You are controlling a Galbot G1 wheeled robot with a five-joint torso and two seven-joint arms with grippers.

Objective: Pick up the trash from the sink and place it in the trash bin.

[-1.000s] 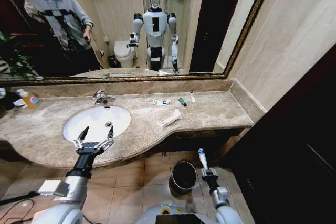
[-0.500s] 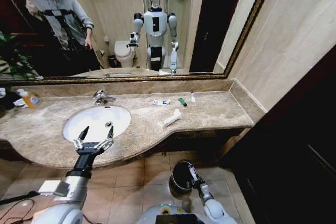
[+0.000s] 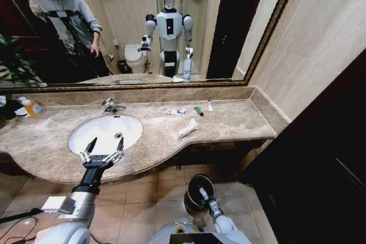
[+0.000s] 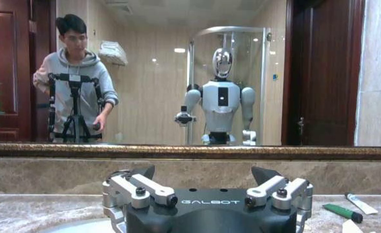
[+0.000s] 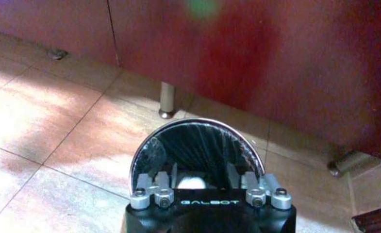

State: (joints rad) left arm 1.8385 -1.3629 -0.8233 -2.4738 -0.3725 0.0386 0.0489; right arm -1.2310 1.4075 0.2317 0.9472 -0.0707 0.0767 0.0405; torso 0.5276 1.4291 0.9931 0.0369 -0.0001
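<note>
The white oval sink (image 3: 106,132) is set in the beige marble counter, and my left gripper (image 3: 102,151) hovers open and empty over its front rim; the left wrist view shows it (image 4: 205,173) with fingers spread. On the counter to the right lie a white-blue packet (image 3: 175,111), a green stick (image 3: 198,111), a white tube (image 3: 210,106) and a long white wrapper (image 3: 187,128). Down on the floor, my right gripper (image 3: 204,194) is over the black trash bin (image 3: 194,184), opening to let a white tube (image 5: 190,183) fall into the bin.
A chrome faucet (image 3: 110,106) stands behind the sink and an orange-labelled bottle (image 3: 33,108) at the far left. The counter's front edge overhangs the bin. Dark wood panels (image 5: 242,58) with metal feet stand behind it. A dark wall closes the right side.
My right gripper has come down and to the left with the white tube, from beside the bin to over its mouth. The left arm has not moved.
</note>
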